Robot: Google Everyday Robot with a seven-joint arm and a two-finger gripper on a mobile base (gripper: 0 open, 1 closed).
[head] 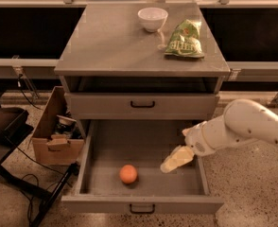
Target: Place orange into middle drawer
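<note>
The orange (pixel 128 174) is small and round and lies on the floor of the open middle drawer (pixel 143 195), left of its centre, near the front. The drawer is a deep grey tray pulled out at the cabinet's bottom, with a small black handle on its front. My gripper (pixel 174 160) hangs over the drawer's right side, to the right of the orange and apart from it. My white arm (pixel 243 126) reaches in from the right. Nothing is in the gripper.
A closed drawer front (pixel 143 105) with a black handle sits above the open one. On the cabinet top (pixel 110 46) stand a white bowl (pixel 152 19) and a green chip bag (pixel 185 39). A cardboard box (pixel 56 136) and cables lie at the left.
</note>
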